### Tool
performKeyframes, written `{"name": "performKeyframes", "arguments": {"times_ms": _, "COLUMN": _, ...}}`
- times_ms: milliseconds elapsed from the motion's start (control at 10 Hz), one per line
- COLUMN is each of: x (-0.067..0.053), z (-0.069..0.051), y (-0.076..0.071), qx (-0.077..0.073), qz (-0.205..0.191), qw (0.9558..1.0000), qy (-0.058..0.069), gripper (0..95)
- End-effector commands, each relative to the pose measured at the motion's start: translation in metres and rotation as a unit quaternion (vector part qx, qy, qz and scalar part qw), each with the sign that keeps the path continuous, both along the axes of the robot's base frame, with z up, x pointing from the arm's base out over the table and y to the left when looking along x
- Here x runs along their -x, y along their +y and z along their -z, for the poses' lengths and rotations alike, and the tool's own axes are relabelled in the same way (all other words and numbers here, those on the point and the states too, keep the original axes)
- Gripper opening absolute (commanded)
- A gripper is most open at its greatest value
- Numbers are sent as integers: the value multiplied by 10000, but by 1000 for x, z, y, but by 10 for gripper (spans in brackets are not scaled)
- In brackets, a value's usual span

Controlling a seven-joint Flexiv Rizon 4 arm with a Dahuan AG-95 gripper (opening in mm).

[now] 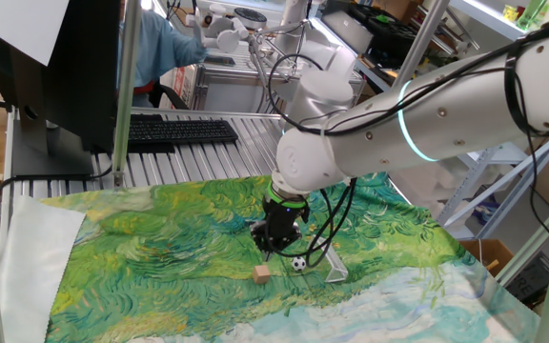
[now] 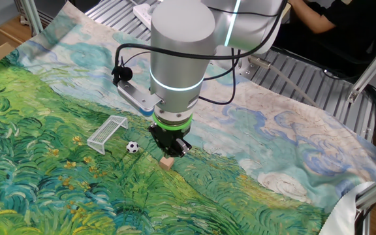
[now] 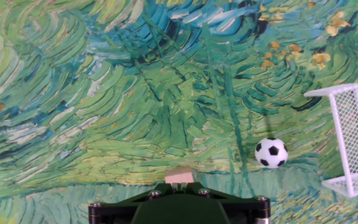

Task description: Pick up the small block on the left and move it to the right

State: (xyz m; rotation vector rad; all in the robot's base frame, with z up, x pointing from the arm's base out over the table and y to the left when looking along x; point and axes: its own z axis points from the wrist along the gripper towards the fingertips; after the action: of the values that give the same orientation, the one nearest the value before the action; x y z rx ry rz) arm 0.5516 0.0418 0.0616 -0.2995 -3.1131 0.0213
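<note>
The small tan wooden block (image 1: 262,273) lies on the painted cloth, left of the black-and-white mini ball (image 1: 298,263) in this view. My gripper (image 1: 272,250) hangs just above and slightly behind the block, apart from it. In the other fixed view the block (image 2: 167,162) sits right under the gripper (image 2: 170,150). In the hand view only the top of the block (image 3: 180,176) shows above the dark gripper body, and the two fingers look pressed together at the centre, holding nothing.
The mini ball (image 3: 271,152) and the small white goal frame (image 3: 350,140) stand close to the block's right in the hand view. The goal (image 2: 107,132) and ball (image 2: 132,147) also show in the other fixed view. A keyboard (image 1: 179,131) lies beyond the cloth.
</note>
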Motion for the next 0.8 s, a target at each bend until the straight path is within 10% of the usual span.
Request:
{"name": "performKeyframes", "arguments": {"times_ms": 100, "x": -1, "z": 0, "y": 0, "qx": 19, "qz": 21, "qw": 10000, "qy": 1, "gripper": 0}}
{"name": "performKeyframes", "arguments": {"times_ms": 500, "x": -2, "z": 1, "y": 0, "qx": 27, "qz": -5, "qw": 10000, "qy": 0, "gripper": 0}}
{"name": "performKeyframes", "arguments": {"times_ms": 600, "x": -2, "z": 3, "y": 1, "qx": 37, "qz": -3, "qw": 10000, "qy": 8, "gripper": 190}}
{"name": "performKeyframes", "arguments": {"times_ms": 800, "x": -5, "z": 10, "y": 4, "qx": 40, "qz": 7, "qw": 10000, "qy": 13, "gripper": 190}}
